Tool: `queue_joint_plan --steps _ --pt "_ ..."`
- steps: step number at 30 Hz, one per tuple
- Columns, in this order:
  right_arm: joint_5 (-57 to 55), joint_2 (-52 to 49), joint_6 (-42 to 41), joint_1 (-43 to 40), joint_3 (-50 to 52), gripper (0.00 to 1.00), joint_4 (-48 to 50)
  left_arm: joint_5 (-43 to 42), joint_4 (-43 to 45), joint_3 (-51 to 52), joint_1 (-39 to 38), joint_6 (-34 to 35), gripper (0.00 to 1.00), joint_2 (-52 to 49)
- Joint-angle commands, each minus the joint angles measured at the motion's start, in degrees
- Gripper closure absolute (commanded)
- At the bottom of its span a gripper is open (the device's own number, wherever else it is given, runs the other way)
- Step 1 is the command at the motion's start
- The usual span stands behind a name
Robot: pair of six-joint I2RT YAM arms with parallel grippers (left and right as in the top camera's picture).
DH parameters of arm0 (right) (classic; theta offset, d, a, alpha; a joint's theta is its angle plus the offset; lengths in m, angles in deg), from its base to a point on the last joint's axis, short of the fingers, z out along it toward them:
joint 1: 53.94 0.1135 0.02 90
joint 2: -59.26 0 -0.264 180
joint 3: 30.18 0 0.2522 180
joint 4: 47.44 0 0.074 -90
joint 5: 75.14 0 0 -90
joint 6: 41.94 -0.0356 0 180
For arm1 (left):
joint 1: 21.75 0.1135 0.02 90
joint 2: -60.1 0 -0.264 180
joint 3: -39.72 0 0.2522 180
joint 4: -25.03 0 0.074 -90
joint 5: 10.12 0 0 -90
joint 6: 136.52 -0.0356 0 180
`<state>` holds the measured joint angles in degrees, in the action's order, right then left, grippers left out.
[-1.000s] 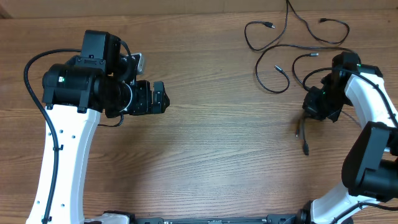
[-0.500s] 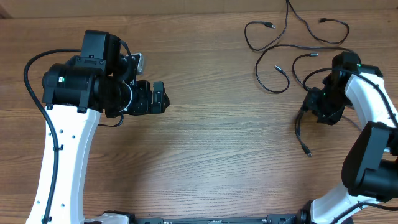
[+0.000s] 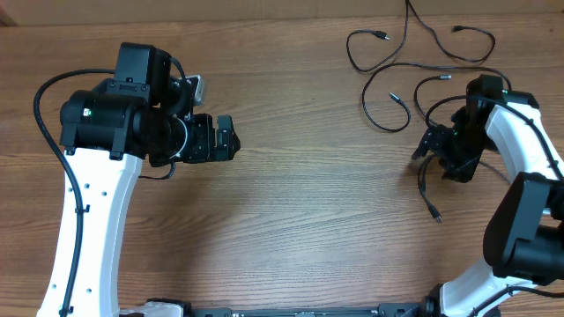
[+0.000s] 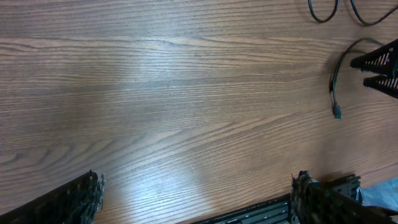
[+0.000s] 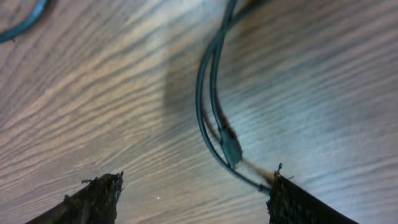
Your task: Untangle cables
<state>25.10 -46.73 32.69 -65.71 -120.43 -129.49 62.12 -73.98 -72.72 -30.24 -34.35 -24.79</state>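
Several thin black cables (image 3: 401, 66) lie looped on the wooden table at the far right. One strand runs down past my right gripper (image 3: 432, 158) and ends in a small plug (image 3: 435, 214). In the right wrist view that cable (image 5: 208, 106) doubles into a narrow loop with its plug (image 5: 231, 149) lying flat. It passes right beside the right fingertip (image 5: 298, 202), and nothing is between the pads. The right gripper (image 5: 196, 190) is open. My left gripper (image 3: 231, 139) hangs open over bare wood at the left. The left wrist view shows its spread jaws (image 4: 196, 193) and the distant cable end (image 4: 336, 93).
The table's front edge with a black rail (image 4: 267, 214) shows low in the left wrist view. The right arm's white links (image 3: 529, 150) stand along the right side, close to the cable pile. The left arm (image 3: 88, 202) occupies the left side.
My right gripper went from shut on the cable to open, and the strand it held dropped onto the table. The left arm stayed still.
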Motion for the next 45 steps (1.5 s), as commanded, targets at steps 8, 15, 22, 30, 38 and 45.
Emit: queue_joint_plan --steps 8,15,22,30,38,45 --pt "1.05 13.92 -1.44 2.05 -0.72 0.32 -7.15 -5.66 1.55 -0.81 0.22 2.49 0.00 0.83" --pt "-3.67 30.82 -4.28 8.74 -0.72 0.00 -10.32 -5.68 2.40 -0.81 0.20 3.30 0.05 4.63" --pt "-5.51 47.43 -5.86 12.20 -0.72 0.00 -10.95 3.37 0.66 -0.81 0.20 5.25 0.01 17.07" --pt "-5.70 60.63 -5.84 12.20 -0.72 0.00 -11.85 3.78 -4.87 0.96 0.22 5.29 0.00 32.46" --pt "-5.70 67.10 -5.84 12.20 -0.72 0.00 -12.00 4.46 -1.01 11.43 0.22 8.52 0.00 56.41" --pt "-5.66 67.14 -5.84 12.20 -0.72 0.00 -11.74 6.40 0.04 14.82 0.22 11.19 0.00 70.27"
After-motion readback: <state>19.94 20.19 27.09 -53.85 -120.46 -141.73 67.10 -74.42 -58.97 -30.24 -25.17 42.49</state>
